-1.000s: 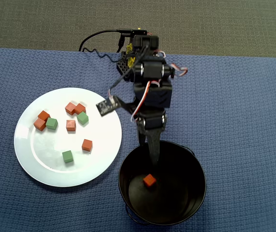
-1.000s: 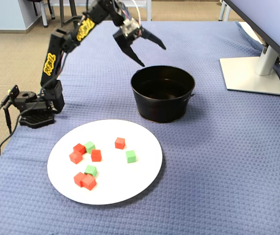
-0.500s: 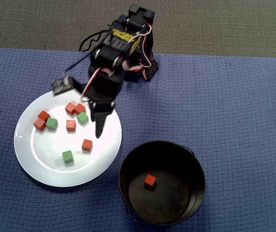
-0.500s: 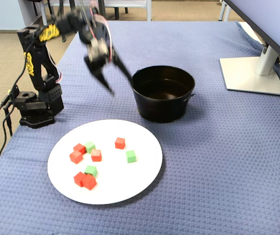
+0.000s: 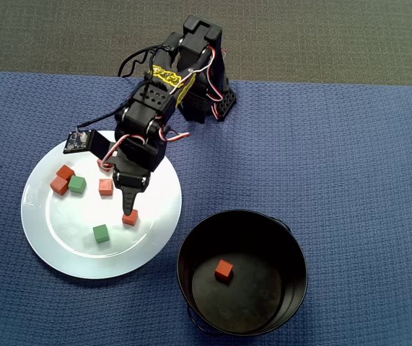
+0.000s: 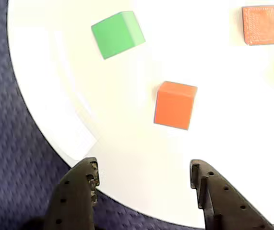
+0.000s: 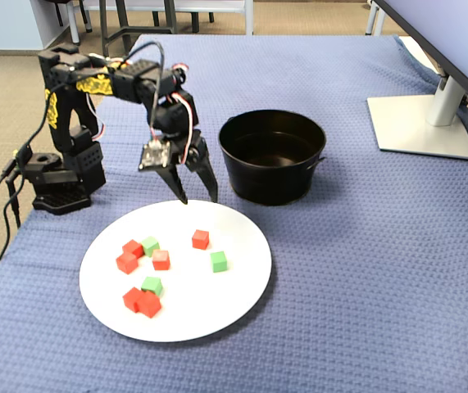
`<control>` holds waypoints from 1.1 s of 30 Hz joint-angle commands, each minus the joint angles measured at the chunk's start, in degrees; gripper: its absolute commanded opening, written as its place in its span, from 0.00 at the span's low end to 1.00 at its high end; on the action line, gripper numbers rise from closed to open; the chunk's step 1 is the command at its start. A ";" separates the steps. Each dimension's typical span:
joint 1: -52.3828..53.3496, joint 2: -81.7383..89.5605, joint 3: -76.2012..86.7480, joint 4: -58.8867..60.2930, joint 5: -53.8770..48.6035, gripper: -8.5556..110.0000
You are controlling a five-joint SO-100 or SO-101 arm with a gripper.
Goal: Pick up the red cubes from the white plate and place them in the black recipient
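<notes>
Fingers (image 6: 74,191) spread wide, empty — gripper (image 6: 144,178) poised over white plate (image 6: 45,86), seemingly lined up for nearest red cube (image 6: 175,105).

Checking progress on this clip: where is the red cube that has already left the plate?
In the overhead view, that red cube lies alone on the floor of the black recipient, right of the white plate.

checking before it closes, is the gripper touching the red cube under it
Apart. The wrist view shows the gripper open, bare white plate between its fingertips and the red cube.
</notes>
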 commanded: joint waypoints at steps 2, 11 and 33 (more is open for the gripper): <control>1.85 -4.31 -1.76 -4.39 3.78 0.21; 2.64 -12.66 -6.42 -3.87 1.14 0.22; 2.20 -19.34 -9.58 -2.20 -2.02 0.18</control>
